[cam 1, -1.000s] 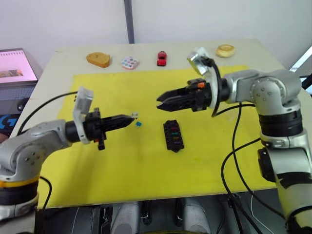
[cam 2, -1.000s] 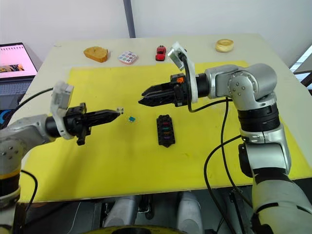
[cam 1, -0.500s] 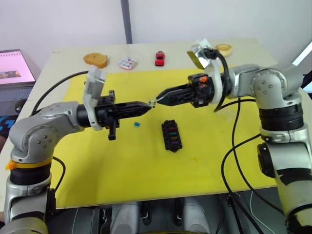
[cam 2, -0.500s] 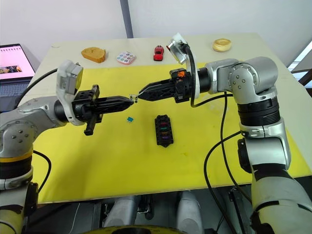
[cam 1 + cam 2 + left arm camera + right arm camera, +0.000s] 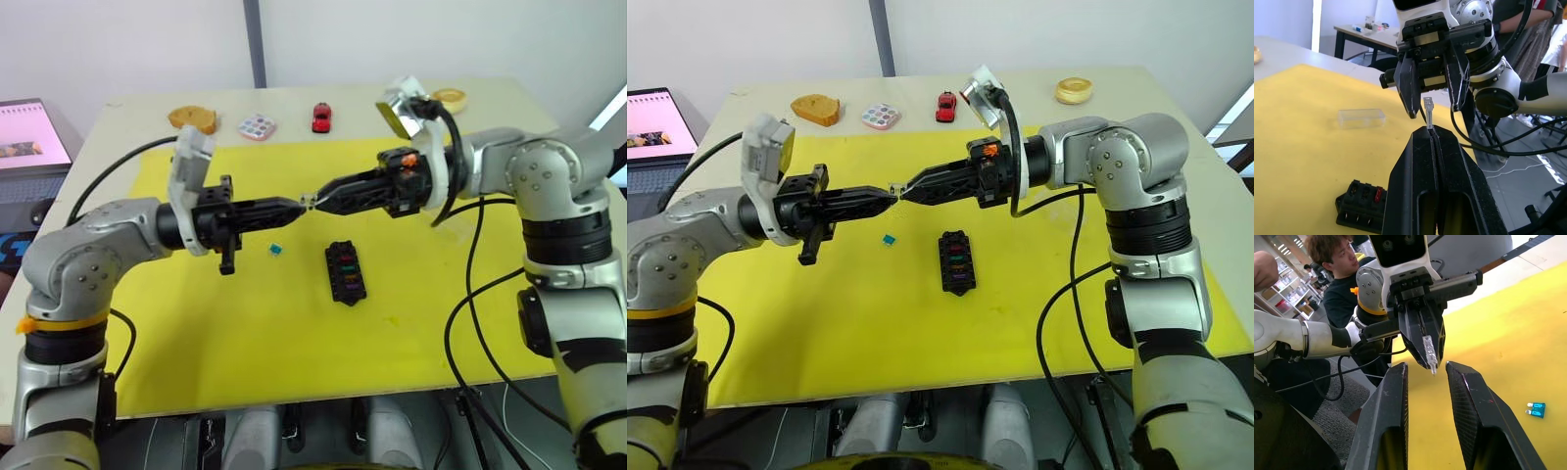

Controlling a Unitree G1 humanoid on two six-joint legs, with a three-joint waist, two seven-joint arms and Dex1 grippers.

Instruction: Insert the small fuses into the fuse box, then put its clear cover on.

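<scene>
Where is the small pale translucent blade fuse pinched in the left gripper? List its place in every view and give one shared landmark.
Left eye view: small pale translucent blade fuse in mid-air at the tip of the left gripper, facing the right gripper.
Right eye view: same spot, between both gripper tips.
Left wrist view: sticking out of the shut fingertips.
Right wrist view: in front of the gap between the open fingers.
Landmark: yellow mat underneath.

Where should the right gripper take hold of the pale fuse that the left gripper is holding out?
Probably on the exposed end of the pale fuse, which sticks out past the shut left gripper. The open right gripper faces it tip to tip with a finger on each side, so coming straight on and closing across the flat faces looks best.
</scene>
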